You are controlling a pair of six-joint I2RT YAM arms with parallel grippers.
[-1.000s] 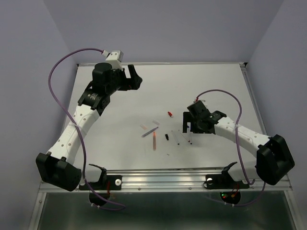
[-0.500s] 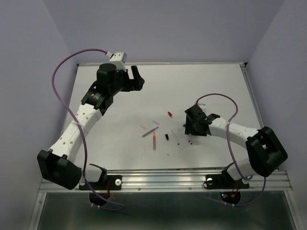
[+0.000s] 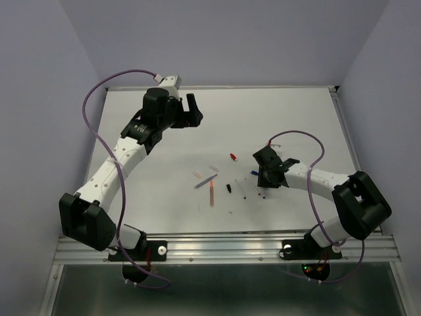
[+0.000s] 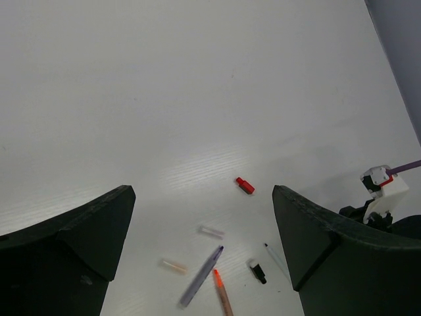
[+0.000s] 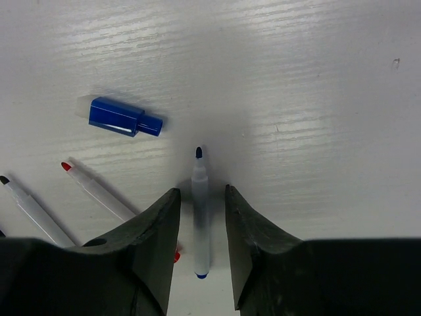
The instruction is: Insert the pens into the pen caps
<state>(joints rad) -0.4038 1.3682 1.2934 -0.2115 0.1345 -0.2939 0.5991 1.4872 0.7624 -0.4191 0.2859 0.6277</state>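
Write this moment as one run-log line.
left claw: open, empty, aloft | right claw: astride blue-tipped pen, gaps both sides | blue cap: lying nearby, unfitted

Every pen lies flat and uncapped at mid-table. On the right are three white ones close together: the blue-tipped pen point(image 5: 200, 217), the red-tipped pen point(image 5: 99, 189) and the black-tipped pen point(image 5: 29, 209). The blue cap point(image 5: 122, 117) lies on its side just beyond them. To the left is the black cap point(image 3: 229, 188), then the orange pen point(image 3: 211, 194) pointing near-to-far and the slanted grey pen point(image 3: 205, 182). Beyond those lie the pinkish cap point(image 3: 197, 174) and the pale cap point(image 3: 214, 168). The red cap point(image 3: 233, 157) lies farthest, alone.
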